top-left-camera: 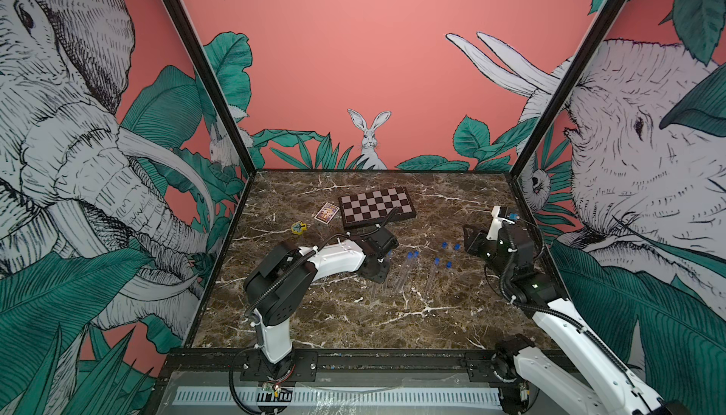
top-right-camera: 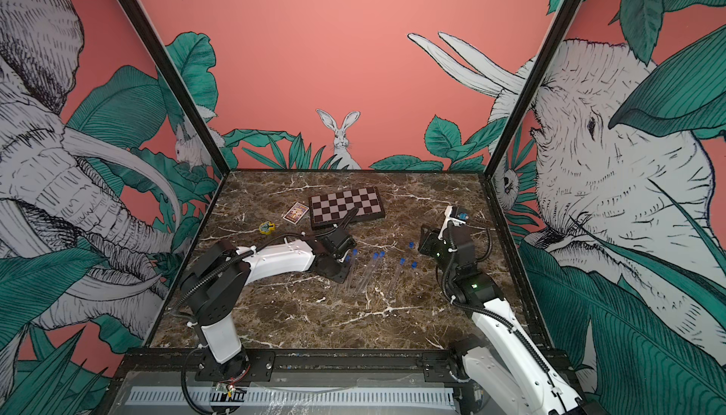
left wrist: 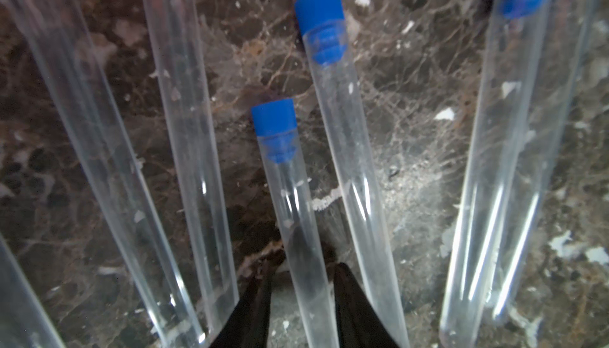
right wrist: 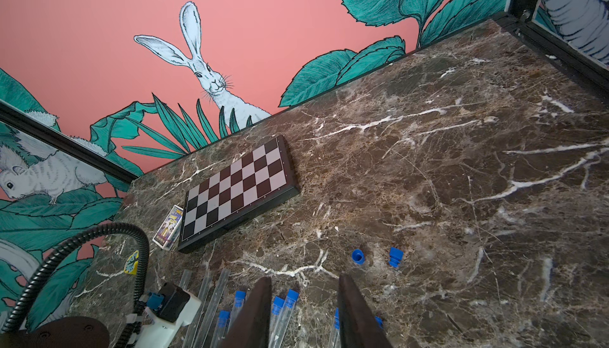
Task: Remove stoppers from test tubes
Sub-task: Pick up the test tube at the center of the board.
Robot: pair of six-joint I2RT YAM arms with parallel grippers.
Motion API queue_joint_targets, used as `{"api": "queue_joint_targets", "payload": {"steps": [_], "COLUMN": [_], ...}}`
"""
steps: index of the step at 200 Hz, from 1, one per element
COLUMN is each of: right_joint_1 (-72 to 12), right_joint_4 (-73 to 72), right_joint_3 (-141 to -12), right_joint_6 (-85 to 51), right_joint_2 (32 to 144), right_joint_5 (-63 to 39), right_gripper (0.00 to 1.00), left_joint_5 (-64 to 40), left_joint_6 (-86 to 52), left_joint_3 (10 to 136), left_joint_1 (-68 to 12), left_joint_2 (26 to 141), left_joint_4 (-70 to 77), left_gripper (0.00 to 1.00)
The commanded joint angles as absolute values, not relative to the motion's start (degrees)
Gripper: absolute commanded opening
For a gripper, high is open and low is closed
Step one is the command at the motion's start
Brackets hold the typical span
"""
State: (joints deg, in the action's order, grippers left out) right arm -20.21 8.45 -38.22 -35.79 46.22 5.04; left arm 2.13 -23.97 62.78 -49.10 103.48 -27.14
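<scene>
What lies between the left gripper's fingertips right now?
A stoppered test tube, blue stopper on the far end, lies between the fingertips of the open left gripper; the left wrist view shows it.

Brown marble table (top-left-camera: 353, 314), veined white, bearing a chessboard (top-left-camera: 376, 208) toward the back, with a small card pack (top-left-camera: 326, 212) just beside it and a yellow toy (top-left-camera: 298, 228) nearby. Mid-table, clear test tubes (left wrist: 349, 165) lie side by side, some capped in blue; three loose stoppers (top-left-camera: 444, 245) rest near them.
</scene>
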Motion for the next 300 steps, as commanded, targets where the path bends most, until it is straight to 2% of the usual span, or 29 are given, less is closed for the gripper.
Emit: {"api": "queue_joint_targets", "payload": {"steps": [1, 62, 122, 177, 240, 300], "right_joint_1": [-20.1, -20.1, -20.11, -20.09, -20.54, -27.62], "right_joint_4": [7.44, 7.22, 6.9, 6.46, 2.38, -2.65], "right_joint_3": [-39.03, -39.01, -39.63, -41.07, -42.36, -45.68], "right_joint_6": [-36.26, -36.42, -36.72, -37.44, -38.17, -39.23], "right_joint_2": [45.44, 45.7, 46.44, 47.17, 51.38, 58.96], "right_joint_5": [4.85, 4.48, 3.65, 1.06, -9.02, -16.41], "right_gripper": [0.34, 0.34, 0.34, 0.34, 0.37, 0.44], "left_joint_5": [2.26, 2.6, 4.27, 5.71, 6.27, 2.28], "left_joint_6": [-24.37, -24.35, -23.4, -21.92, -18.26, -16.04], "left_joint_3": [62.95, 63.63, 64.32, 65.39, 64.59, 64.82], "left_joint_1": [-49.31, -49.32, -49.33, -49.56, -51.23, -51.59], "left_joint_2": [103.59, 105.77, 103.9, 95.62, 80.52, 77.51], "left_joint_4": [-27.4, -27.42, -28.54, -28.89, -23.29, -15.48], "left_gripper": [0.35, 0.21, 0.14, 0.1, 0.09, 0.09]}}
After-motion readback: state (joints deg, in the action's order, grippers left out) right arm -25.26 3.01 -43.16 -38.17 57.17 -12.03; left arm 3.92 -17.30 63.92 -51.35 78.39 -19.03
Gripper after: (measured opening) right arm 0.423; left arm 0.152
